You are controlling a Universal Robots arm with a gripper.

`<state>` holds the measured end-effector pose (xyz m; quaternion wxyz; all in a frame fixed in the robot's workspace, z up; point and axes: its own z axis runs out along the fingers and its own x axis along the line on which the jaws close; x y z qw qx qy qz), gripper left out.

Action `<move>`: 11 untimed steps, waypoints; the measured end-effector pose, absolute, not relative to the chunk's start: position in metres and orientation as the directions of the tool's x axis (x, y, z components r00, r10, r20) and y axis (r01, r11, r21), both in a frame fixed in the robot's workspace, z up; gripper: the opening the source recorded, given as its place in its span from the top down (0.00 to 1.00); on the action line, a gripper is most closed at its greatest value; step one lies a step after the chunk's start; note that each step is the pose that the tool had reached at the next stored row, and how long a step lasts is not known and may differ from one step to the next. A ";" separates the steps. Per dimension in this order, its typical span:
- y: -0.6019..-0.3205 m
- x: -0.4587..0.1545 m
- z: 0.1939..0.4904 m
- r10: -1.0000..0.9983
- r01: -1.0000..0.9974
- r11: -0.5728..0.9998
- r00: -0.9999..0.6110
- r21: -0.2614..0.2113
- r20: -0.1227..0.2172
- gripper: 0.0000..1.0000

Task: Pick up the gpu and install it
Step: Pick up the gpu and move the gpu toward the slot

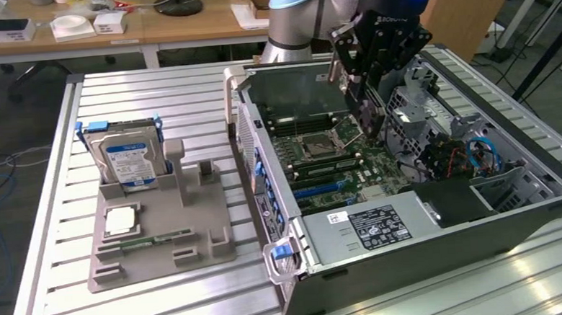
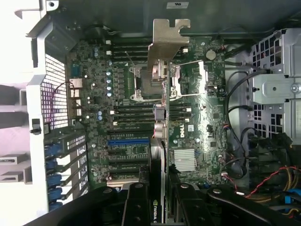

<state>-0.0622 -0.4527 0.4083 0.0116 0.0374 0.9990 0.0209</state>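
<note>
My gripper (image 1: 362, 81) hangs over the open computer case (image 1: 411, 252) and is shut on the gpu (image 1: 368, 120), a thin dark card held edge-down above the motherboard (image 1: 329, 162). In the wrist view the gpu (image 2: 162, 141) appears edge-on between my fingers (image 2: 136, 205). Its pale metal bracket (image 2: 168, 42) is at the far end. The card floats above the board's expansion slots (image 2: 127, 143) and does not touch them. The blue slot (image 1: 317, 190) lies lower on the board than the card's bottom edge.
On the exterior view's left a grey holder (image 1: 160, 229) carries a silver hard drive (image 1: 127, 162), a processor chip (image 1: 120, 220) and a green memory stick (image 1: 155, 240). Inside the case are the processor socket (image 1: 317, 147), a drive cage (image 1: 422, 99), cables (image 1: 473, 154) and the power supply (image 1: 371, 228).
</note>
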 end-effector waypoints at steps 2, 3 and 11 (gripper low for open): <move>-0.453 -0.059 0.408 0.075 0.074 0.996 -0.997 0.043 -0.022 0.74; -0.453 -0.058 0.408 0.075 0.074 0.996 -0.997 0.043 -0.022 0.74; -0.453 -0.054 0.408 0.075 0.074 0.996 -0.997 0.043 -0.022 0.74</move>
